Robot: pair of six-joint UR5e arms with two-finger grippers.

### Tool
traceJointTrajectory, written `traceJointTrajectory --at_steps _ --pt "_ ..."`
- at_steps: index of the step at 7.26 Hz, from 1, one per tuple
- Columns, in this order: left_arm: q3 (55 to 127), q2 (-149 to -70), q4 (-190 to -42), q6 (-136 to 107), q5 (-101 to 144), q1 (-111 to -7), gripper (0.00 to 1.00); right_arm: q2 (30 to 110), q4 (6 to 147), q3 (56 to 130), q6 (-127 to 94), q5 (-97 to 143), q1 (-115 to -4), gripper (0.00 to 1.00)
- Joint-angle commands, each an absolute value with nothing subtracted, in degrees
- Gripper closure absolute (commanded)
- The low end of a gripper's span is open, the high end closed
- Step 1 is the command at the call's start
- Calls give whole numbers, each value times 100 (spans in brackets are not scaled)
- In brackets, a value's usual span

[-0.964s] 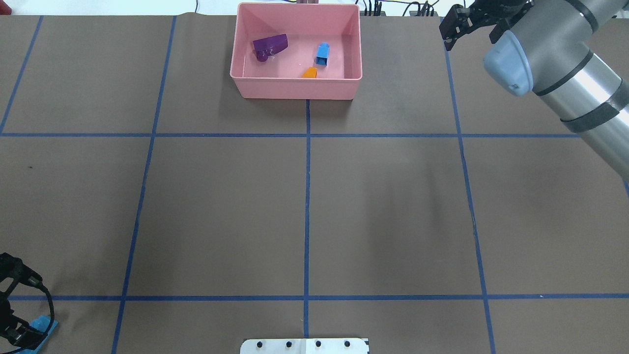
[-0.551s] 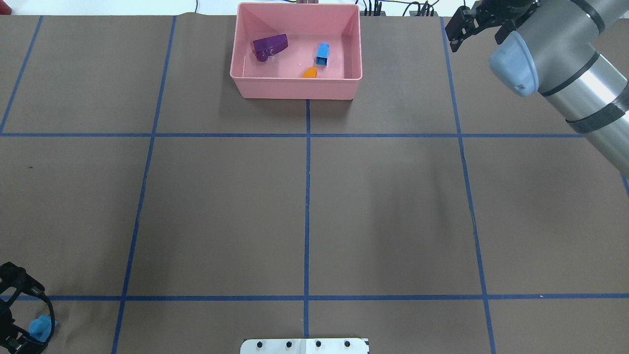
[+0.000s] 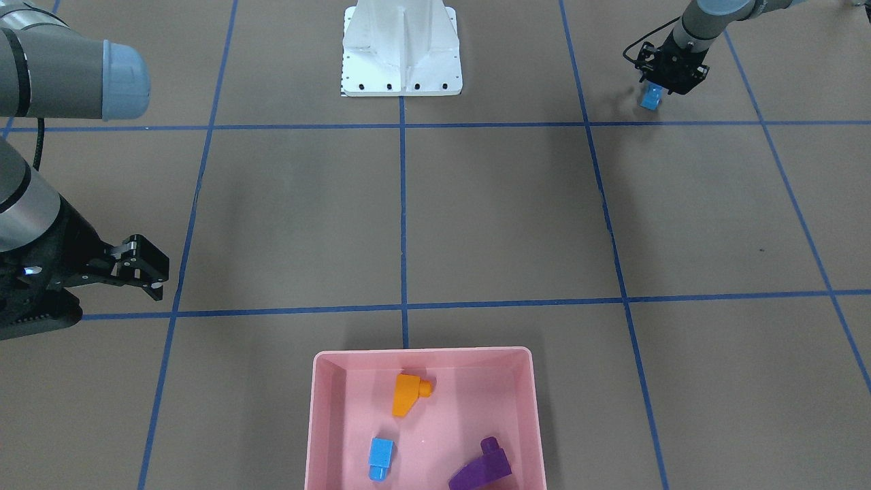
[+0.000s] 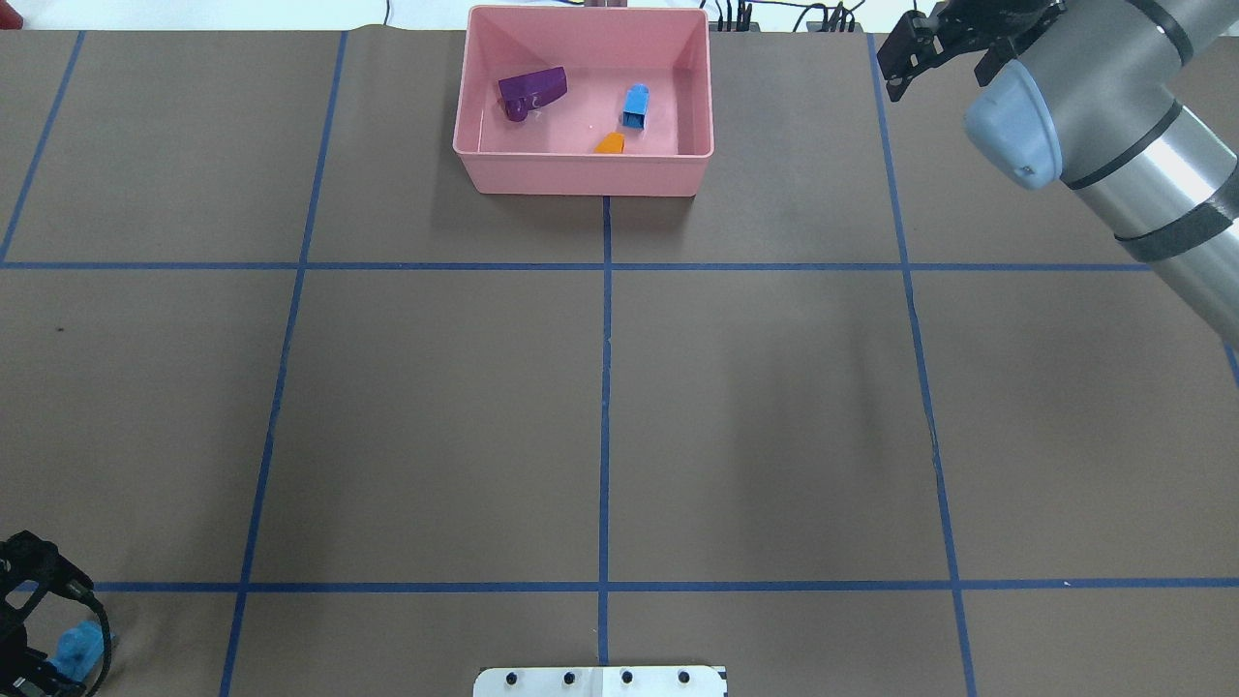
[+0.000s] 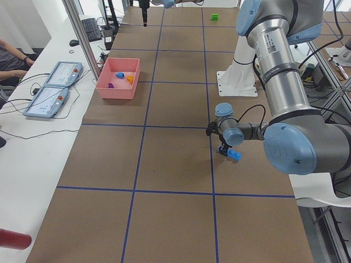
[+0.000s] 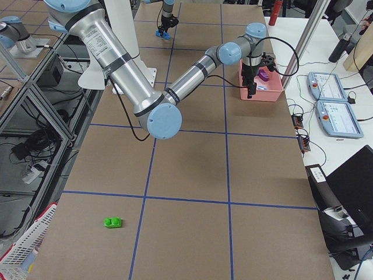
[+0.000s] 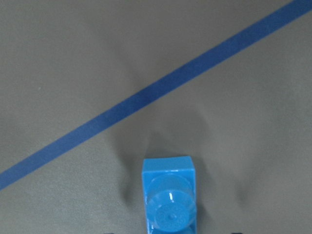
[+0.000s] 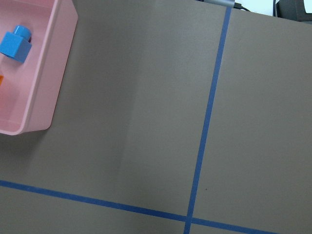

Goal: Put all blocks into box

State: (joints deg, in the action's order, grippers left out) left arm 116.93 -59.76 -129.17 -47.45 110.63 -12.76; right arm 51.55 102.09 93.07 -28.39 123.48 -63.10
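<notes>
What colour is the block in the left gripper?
Light blue. The block shows best in the left wrist-mounted view, its single stud facing the camera.

Lighting: bright, even, from overhead; no harsh glare. Shadows: soft broad patch on the table (image 4: pixel 436 407) beside the box (image 4: pixel 581 179); faint twin smudges flanking the blue block (image 7: pixel 169 195) in the left wrist view. Focus: fixed views sharp; the block's close-up slightly soft. Table surface matte, mildly streaked.
</notes>
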Motion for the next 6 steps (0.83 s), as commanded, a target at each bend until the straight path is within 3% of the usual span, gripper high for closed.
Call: traceJointTrajectory --at_steps 1,2,6 --pt "11724 -5977 -12920 -4737 11057 -1266 96 5177 10178 9299 -2839 12349 -6311 1" --pt "11759 -5933 -12946 -4772 11057 -1283 100 5177 10195 9281 -2839 12349 -6311 1" --pt "12936 -5791 -13043 -5651 11257 -1973 100 5623 10222 9421 -2629 12349 -6363 1"
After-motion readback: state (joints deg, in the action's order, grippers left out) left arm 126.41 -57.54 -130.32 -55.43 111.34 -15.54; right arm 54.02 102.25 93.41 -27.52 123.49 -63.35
